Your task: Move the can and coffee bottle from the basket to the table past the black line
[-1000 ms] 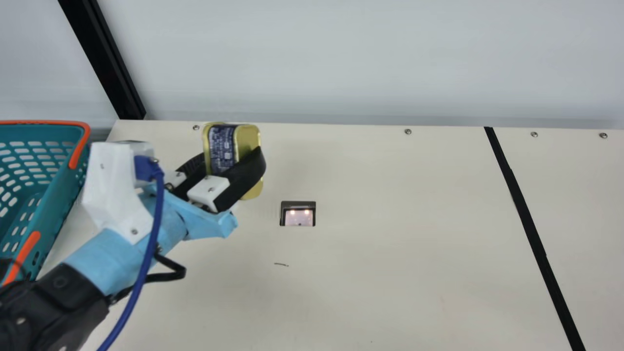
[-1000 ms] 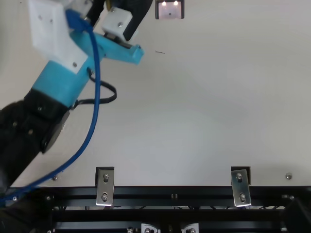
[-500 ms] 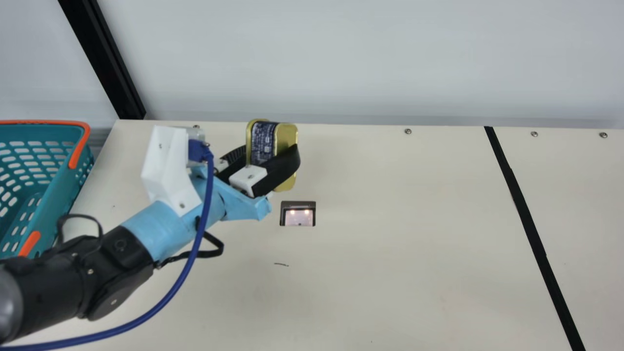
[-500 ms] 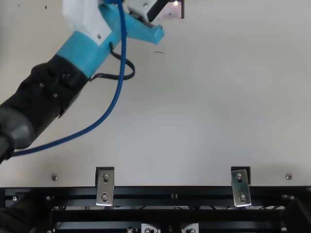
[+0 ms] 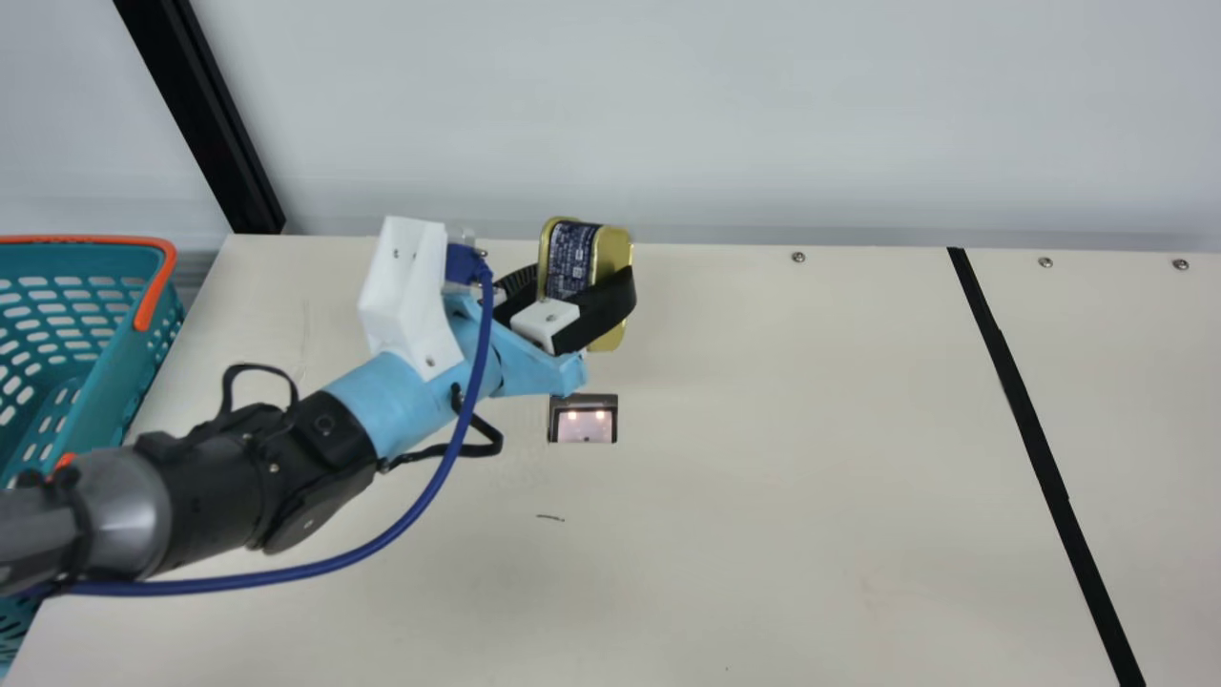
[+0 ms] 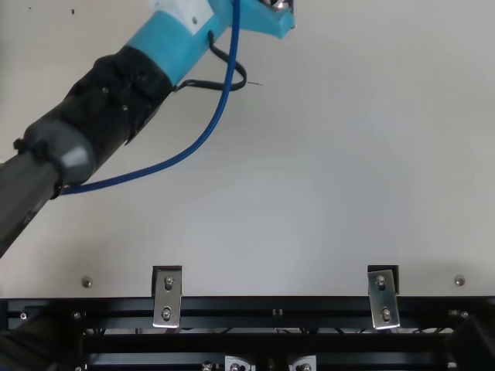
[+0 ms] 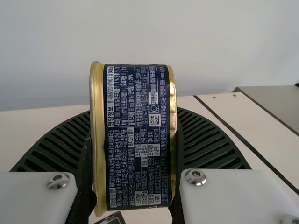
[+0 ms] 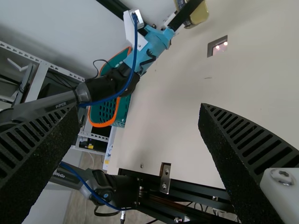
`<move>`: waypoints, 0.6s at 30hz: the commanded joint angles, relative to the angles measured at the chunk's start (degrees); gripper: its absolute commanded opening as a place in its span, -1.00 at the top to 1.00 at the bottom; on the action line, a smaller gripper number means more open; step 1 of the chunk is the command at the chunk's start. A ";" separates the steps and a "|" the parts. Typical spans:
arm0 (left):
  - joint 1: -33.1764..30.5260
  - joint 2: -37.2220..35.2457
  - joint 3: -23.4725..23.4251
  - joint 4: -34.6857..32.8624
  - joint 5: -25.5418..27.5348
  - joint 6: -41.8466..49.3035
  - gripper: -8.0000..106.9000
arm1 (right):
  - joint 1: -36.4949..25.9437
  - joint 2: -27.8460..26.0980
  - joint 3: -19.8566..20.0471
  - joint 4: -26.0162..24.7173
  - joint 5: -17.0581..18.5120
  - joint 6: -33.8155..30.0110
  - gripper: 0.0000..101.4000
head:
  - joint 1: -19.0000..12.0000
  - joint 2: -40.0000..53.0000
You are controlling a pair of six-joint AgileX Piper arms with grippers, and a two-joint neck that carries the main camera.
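**Left end effector [image 5: 580,286] grasps a gold-and-navy rounded rectangular metal can [image 5: 569,258] on the basket side of the line**

The left end effector clamps the can between its two black ribbed fingers, which press against the gold ends; the navy label, covered in pale print, lies between them. In the main view the can is on its side, raised above the cream counter [image 5: 782,534] and near its far edge. It is short of the long black line [image 5: 1037,439], well apart from it, and appears just beyond a small dark-framed rectangular fitting [image 5: 583,422] set in the counter.

The right end effector [image 8: 140,112] is released: in its own wrist view, the two fingers stand wide apart, with the counter visible between them.

At the main view's left is a teal perforated plastic basket [image 5: 119,372] with orange handles [image 5: 158,277]. The left arm [image 5: 305,448] passes in front of its near part and extends over the counter, its wrist covered in light blue and white. A blue cable [image 5: 405,523] hangs in a curve alongside that arm. In the top view, two silver metal brackets [image 6: 167,297] sit at the counter's near edge, attached to a black metal rail [image 6: 271,313].
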 commanded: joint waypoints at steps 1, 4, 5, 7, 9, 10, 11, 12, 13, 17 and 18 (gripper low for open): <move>-0.18 1.28 -1.08 -0.07 0.15 -0.14 0.68 | 0.00 0.00 0.00 0.00 0.00 0.00 -1.00 | -0.53 -0.57; -0.39 2.84 -2.38 -0.40 0.09 -0.21 0.68 | 0.00 0.00 0.00 0.00 0.00 0.00 -1.00 | -0.53 -0.57; -0.47 3.35 -2.74 -0.54 0.01 -0.18 0.68 | 0.00 0.00 0.00 0.00 0.00 0.00 -1.00 | -0.53 -0.57; -0.59 4.29 -3.29 -0.87 -0.14 0.00 0.68 | 0.00 0.00 0.00 0.00 0.00 0.00 -1.00 | -0.53 -0.57; -0.67 5.06 -3.67 -1.26 -0.28 0.28 0.68 | 0.00 0.00 0.00 0.00 0.00 0.00 -1.00 | -0.53 -0.57; -0.68 5.40 -3.82 -1.45 -0.37 0.42 0.68 | 0.00 0.00 0.00 0.00 0.00 0.00 -1.00 | -0.53 -0.57; -0.72 5.74 -3.93 -1.68 -0.46 0.59 0.68 | 0.00 0.00 0.00 0.00 0.00 0.00 -1.00 | -0.53 -0.57; -0.72 6.01 -4.01 -1.84 -0.55 0.71 0.68 | 0.00 0.00 0.00 0.00 0.00 0.00 -1.00 | -0.53 -0.57; -0.74 6.27 -4.09 -2.01 -0.63 0.82 0.68 | 0.00 0.00 0.00 0.00 0.00 0.00 -1.00 | -0.53 -0.57; -0.72 6.99 -4.04 -2.69 -1.10 1.23 0.68 | 0.00 0.00 0.00 0.00 0.00 0.00 -1.00 | -0.53 -0.57; -0.70 7.12 -4.00 -2.89 -1.23 1.35 0.68 | 0.00 0.00 0.00 0.00 0.00 0.00 -1.00 | -0.53 -0.57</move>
